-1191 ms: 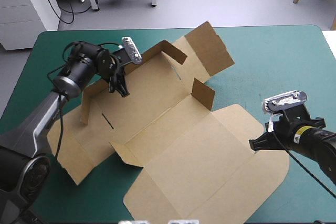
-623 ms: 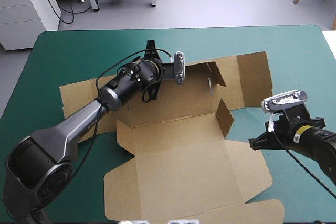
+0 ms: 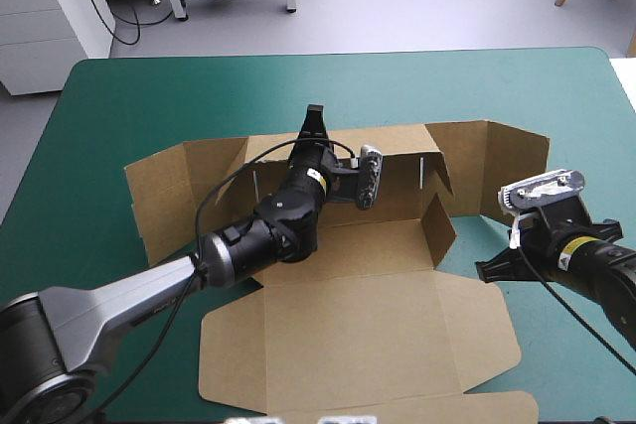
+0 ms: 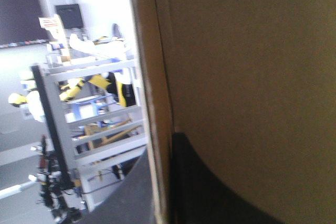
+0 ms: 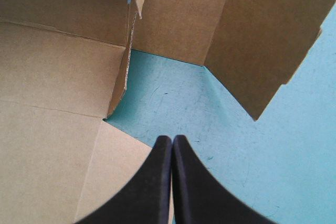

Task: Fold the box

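The box (image 3: 348,315) has swung round since just before. It lay skewed across the cover (image 3: 129,86); now its long edges run left to right, mid-table. Its far wall (image 3: 417,161) now stands upright along the far side, with an end flap at each end.

My left pincer (image 3: 314,131) did the turning and is clamped on that wall's top edge, near its middle. In my left wrist view the board's edge runs between 1 clear finger (image 4: 199,198) and a blurred dark shape that I take to be the other.

My right pincer (image 5: 172,148) has not moved. Its fingers are together and hold nothing, over bare cover just right of the box and near the small raised flap (image 3: 440,230).

I judge 1 wall is up. The side walls are not yet tucked and the near panel lies flat. With the box squared, its right side should be within my right pincer's reach.
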Tool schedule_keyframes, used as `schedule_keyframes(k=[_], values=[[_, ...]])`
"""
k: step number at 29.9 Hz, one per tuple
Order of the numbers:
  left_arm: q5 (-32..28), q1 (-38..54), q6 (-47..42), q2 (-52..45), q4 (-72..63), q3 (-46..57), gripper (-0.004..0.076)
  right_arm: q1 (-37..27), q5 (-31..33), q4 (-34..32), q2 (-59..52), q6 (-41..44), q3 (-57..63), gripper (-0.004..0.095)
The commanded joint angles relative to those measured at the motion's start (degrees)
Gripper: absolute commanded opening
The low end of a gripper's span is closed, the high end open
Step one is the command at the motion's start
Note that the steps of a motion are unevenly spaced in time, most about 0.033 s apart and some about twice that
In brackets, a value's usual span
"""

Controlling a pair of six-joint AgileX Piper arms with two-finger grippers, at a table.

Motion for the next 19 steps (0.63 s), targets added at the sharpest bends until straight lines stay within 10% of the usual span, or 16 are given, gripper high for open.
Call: schedule_keyframes(k=[1, 13, 19], values=[[-0.61, -2.59, -11.76, -5.42, 19.41, 4.13, -0.001, -0.42, -3.21, -2.37, -0.56, 2.2, -1.63, -0.0019], [8.62, -9.74, -26.14, -6.49, 31.09, 12.84, -0.001, -0.42, -7.81, -7.24, -0.56, 8.03, -1.63, 0.0039], [8.9, -9.97, -26.28, -6.49, 31.22, 12.93, -0.001, -0.42, -7.7, -6.7, -0.56, 8.46, -1.74, 0.0564]])
